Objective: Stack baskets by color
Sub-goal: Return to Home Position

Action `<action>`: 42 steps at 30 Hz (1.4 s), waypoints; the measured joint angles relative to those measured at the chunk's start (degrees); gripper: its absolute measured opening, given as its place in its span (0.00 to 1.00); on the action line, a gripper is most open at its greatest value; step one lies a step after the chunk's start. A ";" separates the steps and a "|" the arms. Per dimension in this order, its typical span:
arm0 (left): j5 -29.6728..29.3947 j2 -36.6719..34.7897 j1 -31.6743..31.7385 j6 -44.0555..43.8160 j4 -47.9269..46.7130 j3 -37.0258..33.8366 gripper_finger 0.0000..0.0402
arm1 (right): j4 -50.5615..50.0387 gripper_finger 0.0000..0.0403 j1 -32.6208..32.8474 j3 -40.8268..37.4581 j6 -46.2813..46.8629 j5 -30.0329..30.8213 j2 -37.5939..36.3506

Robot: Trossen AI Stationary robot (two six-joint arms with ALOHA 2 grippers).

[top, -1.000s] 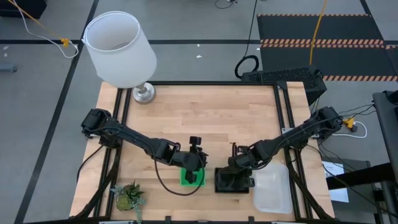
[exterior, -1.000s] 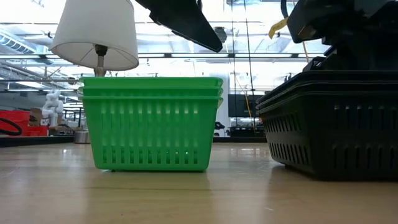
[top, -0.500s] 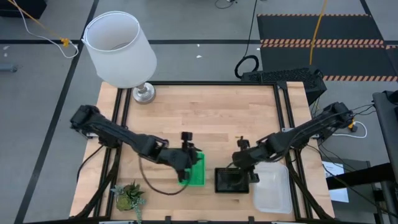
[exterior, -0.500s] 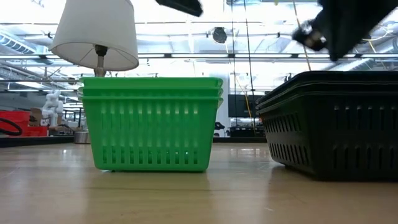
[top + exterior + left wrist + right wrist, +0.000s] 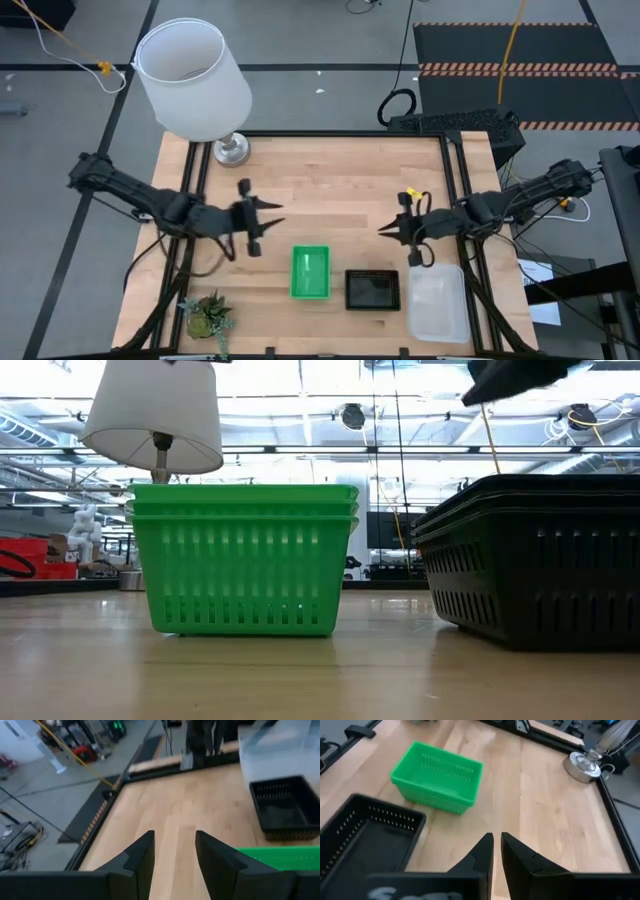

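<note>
Green stack (image 5: 310,272), black stack (image 5: 372,289) and clear stack (image 5: 438,303) of baskets sit in a row near the worktop (image 5: 330,170) edge; left gripper (image 5: 272,215) hovers empty, fingers apart; right gripper (image 5: 385,229) empty, fingers almost closed.

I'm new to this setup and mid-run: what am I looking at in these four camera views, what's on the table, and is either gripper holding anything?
You see two robot arms working at a wooden table. One camera looks straight down, one sits at tabletop height, and one rides on each wrist, looking past that arm's own fingers. Side by side stand a green basket stack, a black basket stack and a clear basket stack. A white lamp and a small plant sit at two corners. The left gripper hangs open above bare wood. The right gripper is shut, with its fingers nearly touching. Neither holds anything.
</note>
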 joint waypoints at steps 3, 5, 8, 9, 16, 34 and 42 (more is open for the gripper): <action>-0.10 -5.99 0.02 0.45 2.97 -5.71 0.36 | 4.74 0.07 -1.32 -5.34 -1.84 -0.13 -4.14; -0.12 -9.45 0.02 0.75 6.20 -9.36 0.36 | 7.76 0.07 -2.16 -8.77 -2.55 -0.12 -6.63; -0.13 -14.22 0.02 1.12 10.82 -15.47 0.36 | 12.09 0.07 -3.54 -13.63 -3.57 -0.28 -9.78; -0.11 -15.53 0.02 0.93 12.36 -17.32 0.36 | 13.12 0.07 -3.87 -15.23 -3.63 -0.28 -10.75; -0.10 -21.72 0.39 0.86 18.88 -27.54 0.36 | 21.60 0.07 -5.27 -25.49 -4.34 -4.90 -15.36; 10.98 -22.87 4.98 1.40 29.54 -37.14 0.04 | 34.64 0.07 -5.53 -41.78 -6.42 -4.67 -26.89; 16.52 -22.87 7.15 2.87 38.49 -42.65 0.02 | 34.02 0.07 -5.51 -43.82 -6.53 -4.67 -31.91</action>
